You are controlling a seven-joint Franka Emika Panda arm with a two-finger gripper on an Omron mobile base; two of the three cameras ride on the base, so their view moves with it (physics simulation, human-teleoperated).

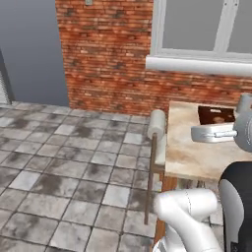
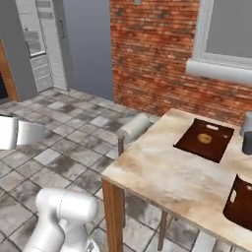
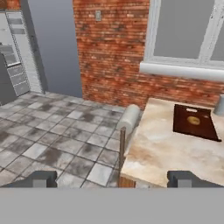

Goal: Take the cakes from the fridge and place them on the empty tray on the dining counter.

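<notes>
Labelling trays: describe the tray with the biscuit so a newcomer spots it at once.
Find the beige marble dining table below the brick wall's window. The dark brown rectangular tray lies flat near its far edge. Unlike the other brown tray, it carries a round tan biscuit.

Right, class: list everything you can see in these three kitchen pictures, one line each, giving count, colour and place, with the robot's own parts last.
dining counter: one, beige veined marble top on wooden legs, at the right by the brick wall.
tray with biscuit: one, dark brown, on the far part of the counter, a round tan biscuit lying in it.
second tray: one, dark brown, at the counter's near right edge, cut off by the frame; its contents cannot be seen.
chair: one, white cushion on a wooden frame, at the counter's left side.
brick wall: one, red, behind the counter.
window: one, white frame, above the counter.
floor: grey tiles.
gripper: one, dark fingertips, open, holding nothing.
</notes>
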